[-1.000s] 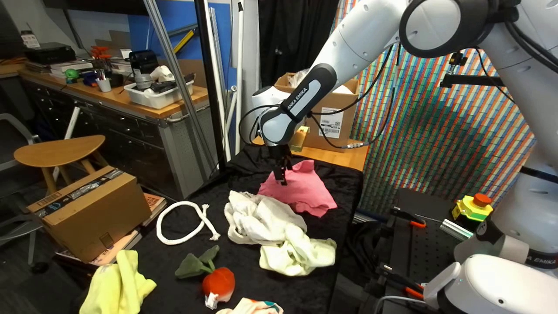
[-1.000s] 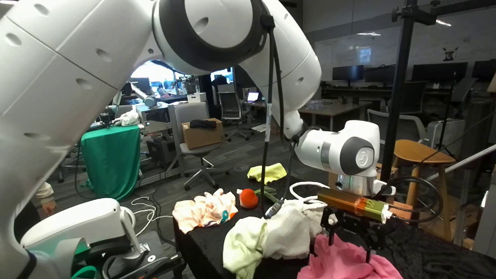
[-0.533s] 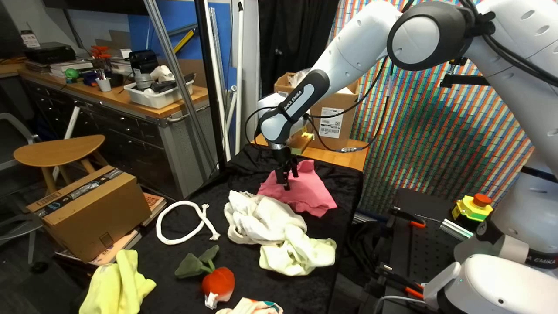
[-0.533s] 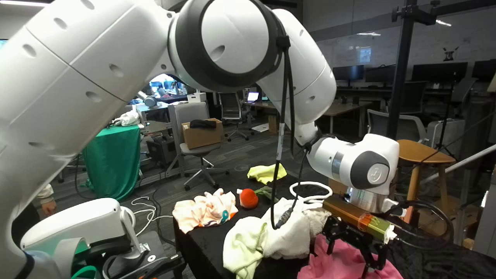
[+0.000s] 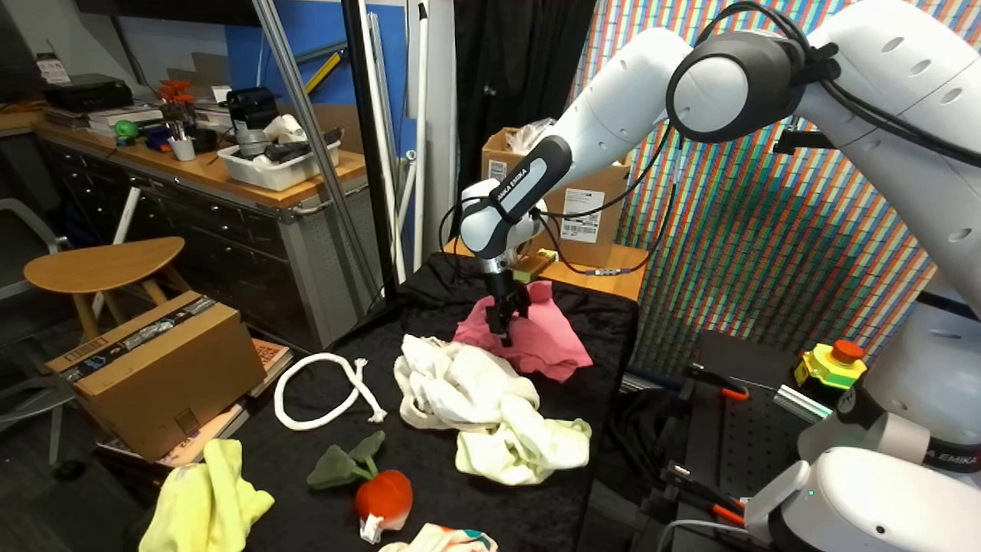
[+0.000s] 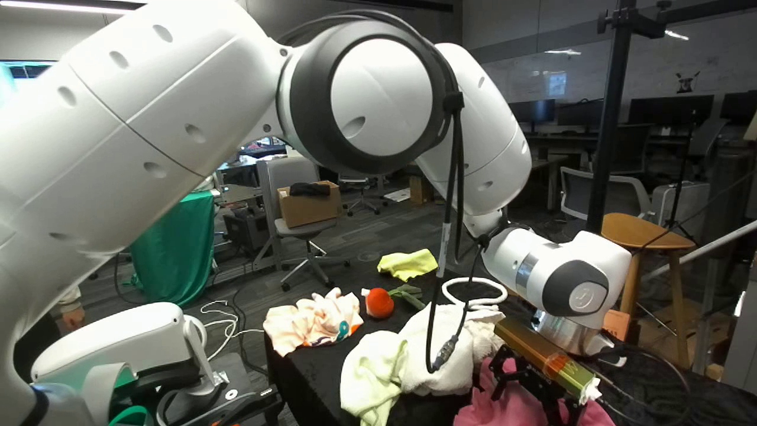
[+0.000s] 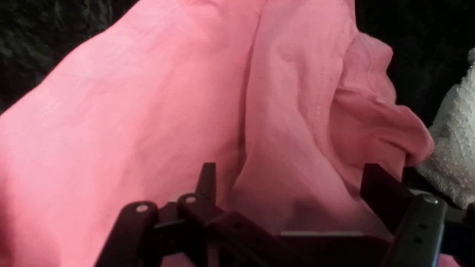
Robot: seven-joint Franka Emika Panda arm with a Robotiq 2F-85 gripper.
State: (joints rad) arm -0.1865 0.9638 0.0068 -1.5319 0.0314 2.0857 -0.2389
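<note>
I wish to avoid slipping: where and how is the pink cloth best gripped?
Probably the raised fold of the pink cloth, from above: in the wrist view this ridge shows between the open jaws; the area beside it looks flatter, harder to pinch.

From roughly opposite sides, both exterior views look down across the table [image 5: 429,491], sharing its cloths [image 5: 467,387]; in an exterior view the elbow [image 6: 381,97] looms close, top centre. The wrist view faces down, close over the pink cloth [image 7: 185,96].
</note>
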